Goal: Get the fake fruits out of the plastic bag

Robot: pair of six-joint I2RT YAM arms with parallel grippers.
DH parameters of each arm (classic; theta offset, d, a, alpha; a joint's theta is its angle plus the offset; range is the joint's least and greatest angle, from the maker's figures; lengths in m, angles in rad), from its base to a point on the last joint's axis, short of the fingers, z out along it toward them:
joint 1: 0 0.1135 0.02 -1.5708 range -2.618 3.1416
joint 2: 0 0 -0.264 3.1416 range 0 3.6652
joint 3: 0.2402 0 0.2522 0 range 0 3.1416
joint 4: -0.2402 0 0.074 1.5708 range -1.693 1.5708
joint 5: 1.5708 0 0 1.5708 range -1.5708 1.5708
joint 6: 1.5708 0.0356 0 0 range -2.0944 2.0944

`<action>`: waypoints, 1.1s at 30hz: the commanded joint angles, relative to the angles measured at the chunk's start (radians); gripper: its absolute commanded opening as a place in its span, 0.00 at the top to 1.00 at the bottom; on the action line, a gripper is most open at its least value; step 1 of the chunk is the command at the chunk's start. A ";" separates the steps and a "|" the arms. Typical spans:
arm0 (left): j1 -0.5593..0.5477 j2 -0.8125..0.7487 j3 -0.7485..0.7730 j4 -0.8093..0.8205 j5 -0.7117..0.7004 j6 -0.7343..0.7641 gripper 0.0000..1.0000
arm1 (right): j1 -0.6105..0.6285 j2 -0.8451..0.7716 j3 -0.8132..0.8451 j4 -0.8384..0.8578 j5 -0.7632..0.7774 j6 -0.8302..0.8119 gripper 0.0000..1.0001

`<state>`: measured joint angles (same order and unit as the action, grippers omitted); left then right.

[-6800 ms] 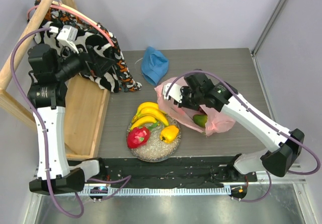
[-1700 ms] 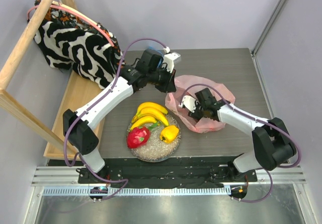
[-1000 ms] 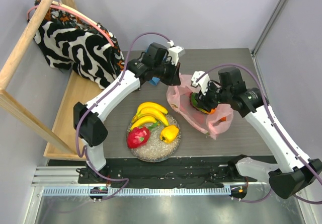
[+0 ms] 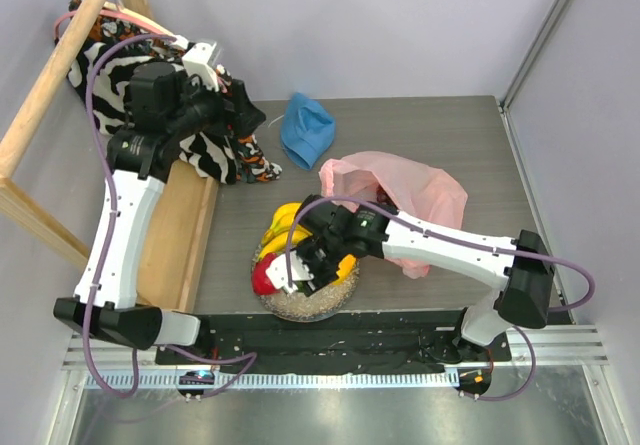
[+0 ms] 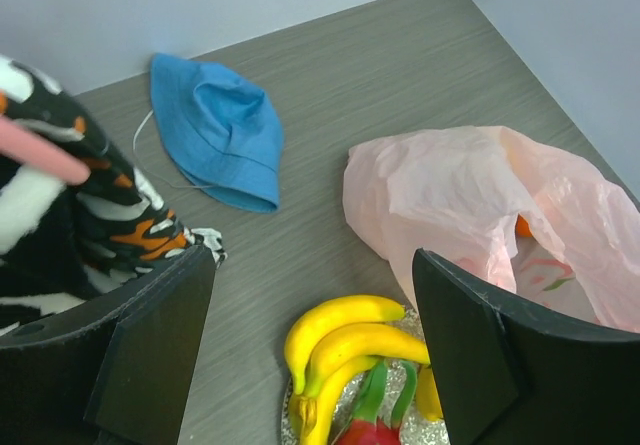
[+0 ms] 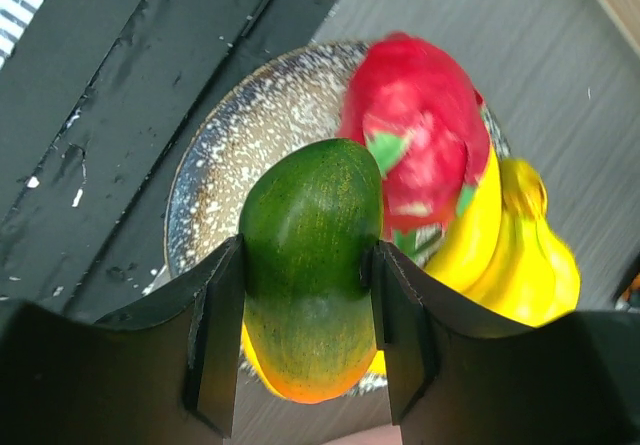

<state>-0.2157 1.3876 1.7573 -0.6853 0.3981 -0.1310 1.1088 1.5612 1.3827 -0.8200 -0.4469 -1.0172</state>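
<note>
The pink plastic bag (image 4: 410, 190) (image 5: 470, 195) stands puffed up on the table, and an orange (image 5: 522, 227) shows through its mouth. My right gripper (image 4: 308, 263) (image 6: 308, 255) is shut on a green-and-orange mango (image 6: 310, 265), holding it just above the speckled plate (image 4: 300, 308) (image 6: 230, 155). On that plate lie the banana bunch (image 4: 283, 215) (image 5: 345, 335) (image 6: 520, 255), the red dragon fruit (image 4: 262, 277) (image 6: 420, 135) and a yellow pepper (image 4: 347, 263). Far back on the left, my left gripper (image 4: 238, 115) (image 5: 312, 260) hangs open and empty.
A blue cloth hat (image 4: 306, 128) (image 5: 215, 130) lies behind the bag. Black-and-white patterned fabric (image 4: 215, 150) (image 5: 60, 215) drapes over a wooden rack (image 4: 170, 235) at the left, right beside my left gripper. Grey walls close the back and right.
My left gripper opened, let go of the bag and drew back up to the left. The right arm carried the mango from above the bag over to the plate. The bag still stands puffed up.
</note>
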 commanded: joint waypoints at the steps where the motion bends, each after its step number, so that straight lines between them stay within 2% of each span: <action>1: 0.053 -0.088 -0.051 0.041 0.041 -0.025 0.15 | 0.064 -0.033 -0.050 0.127 -0.006 -0.148 0.82; 10: 0.183 -0.235 -0.194 0.075 0.116 -0.110 0.16 | 0.128 0.017 -0.154 0.200 -0.042 -0.306 0.82; 15: 0.211 -0.291 -0.248 0.076 0.140 -0.122 0.16 | 0.135 0.045 -0.192 0.223 -0.069 -0.389 0.79; 25: 0.308 -0.309 -0.291 0.098 0.188 -0.165 0.17 | 0.135 0.100 -0.257 0.344 -0.047 -0.547 0.78; 33: 0.323 -0.294 -0.298 0.105 0.203 -0.180 0.18 | 0.134 0.135 -0.267 0.400 -0.055 -0.558 0.68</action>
<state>0.0986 1.0962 1.4612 -0.6308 0.5648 -0.2886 1.2381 1.6993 1.1172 -0.5175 -0.4801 -1.5444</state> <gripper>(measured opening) 0.820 0.528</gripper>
